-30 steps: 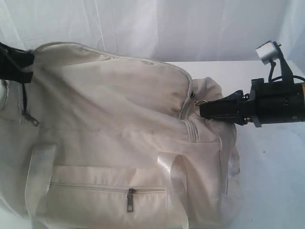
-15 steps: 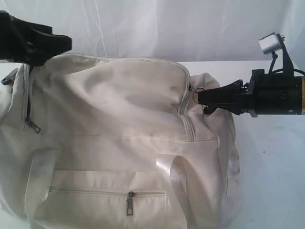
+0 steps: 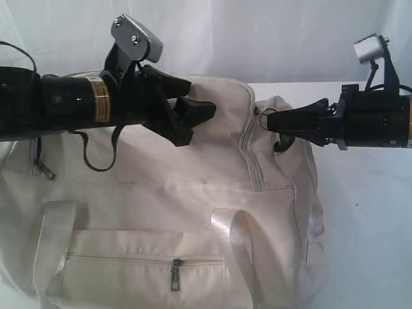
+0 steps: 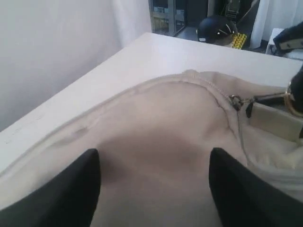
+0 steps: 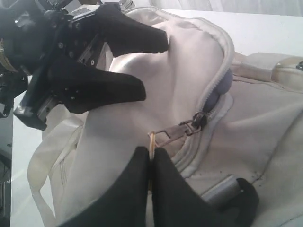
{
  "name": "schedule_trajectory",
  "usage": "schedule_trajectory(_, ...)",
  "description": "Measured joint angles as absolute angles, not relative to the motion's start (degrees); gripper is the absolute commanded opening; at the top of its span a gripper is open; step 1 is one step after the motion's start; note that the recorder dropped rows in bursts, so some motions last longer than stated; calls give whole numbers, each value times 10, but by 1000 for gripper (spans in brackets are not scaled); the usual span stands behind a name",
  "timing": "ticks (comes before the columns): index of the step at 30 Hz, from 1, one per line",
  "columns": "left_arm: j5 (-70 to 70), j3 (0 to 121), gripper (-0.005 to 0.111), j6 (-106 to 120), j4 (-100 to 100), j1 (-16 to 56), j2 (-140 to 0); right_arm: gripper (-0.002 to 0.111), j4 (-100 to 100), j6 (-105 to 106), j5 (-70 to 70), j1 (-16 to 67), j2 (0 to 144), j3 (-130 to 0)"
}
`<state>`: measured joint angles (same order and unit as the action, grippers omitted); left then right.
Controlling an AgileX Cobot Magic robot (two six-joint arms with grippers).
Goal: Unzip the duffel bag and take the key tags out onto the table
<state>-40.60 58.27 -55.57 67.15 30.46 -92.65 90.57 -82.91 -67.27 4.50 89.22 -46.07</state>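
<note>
The cream duffel bag [image 3: 167, 187] lies on the white table [image 3: 367, 257], its main zip running over the top to the right end. My right gripper [image 3: 265, 122] is shut on the brass ring [image 5: 151, 141] of the zipper pull [image 5: 187, 128] at that end; a small gap of grey lining [image 5: 218, 90] shows beside the slider. My left gripper [image 3: 203, 96] hovers open over the bag's top panel [image 4: 156, 127], with nothing but fabric between its fingers [image 4: 75, 189]. The key tags are hidden.
A front pocket with its own shut zip [image 3: 175, 270] and the webbing handles [image 3: 228, 225] face the camera. Another zipper pull [image 3: 40, 168] hangs at the bag's left end. White sheeting backs the table. Bare tabletop [image 3: 373, 212] shows right of the bag.
My left arm swung from the bag's far left end rightward to above its top panel, and the fabric there settled lower. The right gripper kept its hold on the ring, rising slightly.
</note>
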Motion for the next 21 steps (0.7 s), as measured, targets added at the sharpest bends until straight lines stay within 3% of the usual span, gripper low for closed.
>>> schedule_trajectory(14, -392, 685, 67, -522, 844, 325, -997, 0, 906, -829, -675, 45, 892, -461)
schedule_trajectory(16, -393, 685, 59, -522, 845, 325, -1002, 0, 906, -829, -675, 45, 892, -461)
schedule_trajectory(21, -392, 685, 18, -522, 836, 325, -1005, 0, 906, -829, -675, 45, 892, -461)
